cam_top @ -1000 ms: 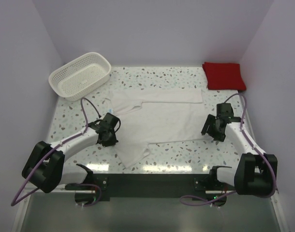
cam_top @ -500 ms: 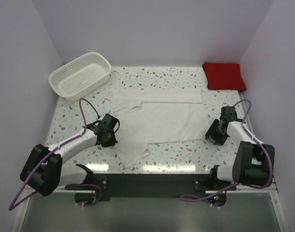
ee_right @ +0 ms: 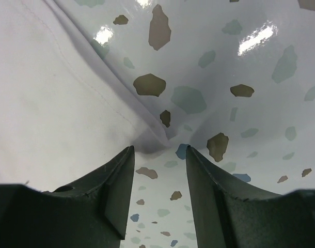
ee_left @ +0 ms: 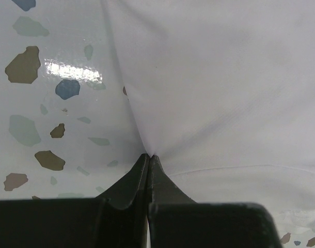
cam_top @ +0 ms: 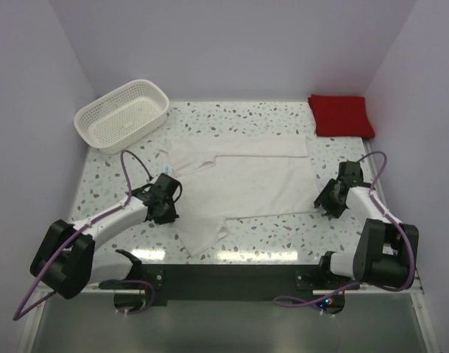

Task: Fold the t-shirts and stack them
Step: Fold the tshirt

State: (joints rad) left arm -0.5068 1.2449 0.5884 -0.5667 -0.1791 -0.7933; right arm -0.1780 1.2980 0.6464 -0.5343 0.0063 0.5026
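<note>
The white t-shirt lies spread across the middle of the speckled table, partly folded. The red t-shirt lies folded at the back right corner. My left gripper is at the shirt's left edge, shut on a pinch of the white cloth; its tips meet at the cloth's edge. My right gripper is at the shirt's right front corner, open, low over the table. The cloth's corner lies just beyond its tips, with the left finger over the cloth's edge.
A white plastic lattice basket stands at the back left. Lilac walls close in the table on the left, back and right. A dark strip runs along the near edge between the arm bases.
My right gripper has come down a little and turned slightly, staying by the shirt's right front corner. The left gripper has barely moved. The shirt lies the same.
</note>
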